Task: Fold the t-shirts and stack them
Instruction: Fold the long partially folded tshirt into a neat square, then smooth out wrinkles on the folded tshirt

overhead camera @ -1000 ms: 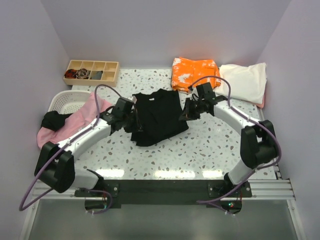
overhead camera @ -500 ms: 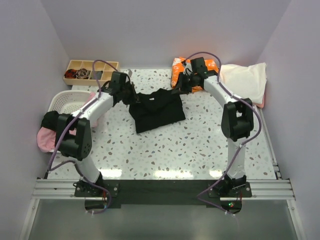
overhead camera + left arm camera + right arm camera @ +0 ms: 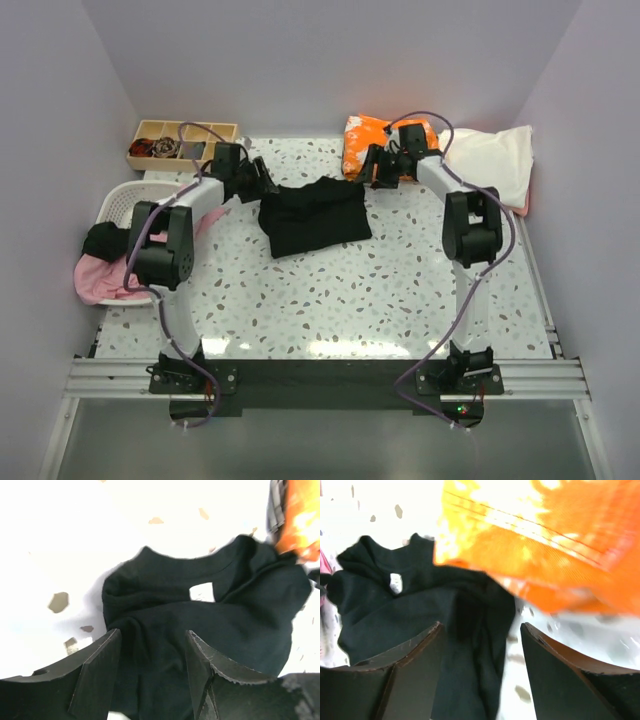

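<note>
The black t-shirt lay folded over on the speckled table, toward the far side and about midway across, between the two grippers. The left gripper hung just beside the shirt's far left corner. The right gripper hung just beside its far right corner, at the near left edge of the orange white-blotched t-shirt. From above, neither the set of the jaws nor any contact with the cloth could be made out

The wrist cameras settled the jaws. On the left wrist the two dark fingers stood spread wide, unclamped, with black cloth lying past the gap between them. That view also caught a small white label just under the neckline, and a blurred scrap of orange at the far right. On the right wrist the jaws were likewise parted and gripping nothing. The black shirt filled the left side and the gap, and the orange shirt's hem crossed the upper part of the view, over the black shirt's edge. Whether the two shirts touched there could not be told

Only the top view showed the rest. The cream t-shirt sat folded at the far right, just beside the orange one. The pink t-shirt draped over the near side of the white basket at the left edge. The wooden tray stood in the far left corner
</note>
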`<state>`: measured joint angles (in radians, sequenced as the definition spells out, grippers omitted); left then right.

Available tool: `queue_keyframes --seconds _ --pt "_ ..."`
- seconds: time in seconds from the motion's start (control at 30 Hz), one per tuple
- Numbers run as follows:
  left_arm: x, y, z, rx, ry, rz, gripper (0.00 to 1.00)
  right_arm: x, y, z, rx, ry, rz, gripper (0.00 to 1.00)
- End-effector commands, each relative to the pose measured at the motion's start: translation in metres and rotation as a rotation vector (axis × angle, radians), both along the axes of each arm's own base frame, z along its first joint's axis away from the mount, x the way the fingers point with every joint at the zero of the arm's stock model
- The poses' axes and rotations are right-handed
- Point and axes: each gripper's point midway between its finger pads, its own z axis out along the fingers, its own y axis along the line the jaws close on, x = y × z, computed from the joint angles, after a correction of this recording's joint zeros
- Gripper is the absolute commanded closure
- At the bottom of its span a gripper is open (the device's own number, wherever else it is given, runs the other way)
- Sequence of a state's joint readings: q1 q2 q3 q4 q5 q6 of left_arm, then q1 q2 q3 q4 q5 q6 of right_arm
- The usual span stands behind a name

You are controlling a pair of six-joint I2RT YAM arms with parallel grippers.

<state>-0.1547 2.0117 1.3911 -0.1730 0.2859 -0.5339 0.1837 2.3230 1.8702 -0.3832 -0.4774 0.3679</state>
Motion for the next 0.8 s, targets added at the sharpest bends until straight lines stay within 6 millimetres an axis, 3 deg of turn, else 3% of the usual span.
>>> queue_keyframes --seconds 0.0,0.07,0.13,0.3,0.43,0.53,0.77 --pt "0.021 0.017 0.092 0.062 -0.256 0.036 0.41 0.007 -0.016 0.110 -0.076 -0.289 0.018 0.33" --pt "0.015 0.019 0.107 0.063 -0.270 0.038 0.41 -0.005 -0.012 0.114 -0.056 -0.270 0.041 0.32" --pt "0.007 0.006 0.123 0.011 -0.300 -0.020 0.41 -0.022 -0.001 0.108 -0.001 -0.219 0.079 0.32" --pt "-0.027 -0.046 0.131 -0.150 -0.273 -0.252 0.42 -0.055 0.026 0.098 0.046 -0.154 0.157 0.33" --pt "-0.054 -0.085 0.100 -0.185 -0.171 -0.392 0.43 -0.077 0.055 0.083 0.062 -0.109 0.214 0.38" --pt "-0.067 -0.101 0.073 -0.189 -0.091 -0.436 0.44 -0.085 0.071 0.069 0.059 -0.075 0.235 0.40" --pt "-0.078 -0.119 0.040 -0.195 -0.015 -0.484 0.44 -0.081 0.081 0.039 0.040 -0.019 0.220 0.41"
